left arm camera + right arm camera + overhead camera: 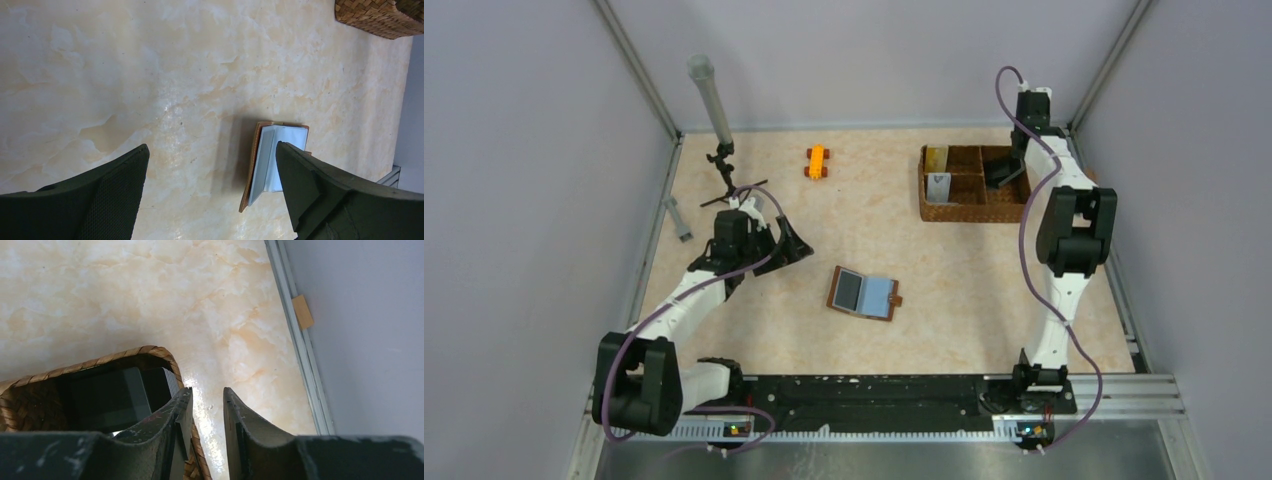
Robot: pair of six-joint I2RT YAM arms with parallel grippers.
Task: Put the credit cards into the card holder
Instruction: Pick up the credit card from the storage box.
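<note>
Now, the right end effector (pixel 206 392) hangs at the corner of the brown woven compartmented basket (pixel 150 350), its jaws narrowed to a slim gap with no card between them and the woven rim right at that gap. A stack of black rectangular credit cards (pixel 107 397) sits just inside, and gold and silver-grey credit cards (pixel 937 180) sit in separate compartments at the basket's other end. Light, stiff, slick plastic, I'd judge, so pinch one across its flat faces at a raised edge or it slips. The small brown leather card holder (pixel 864 292) lies open mid-worktop (pixel 964 290), blue pockets up. The left end effector (pixel 211 147) hovers near it, spread wide and empty.
</note>
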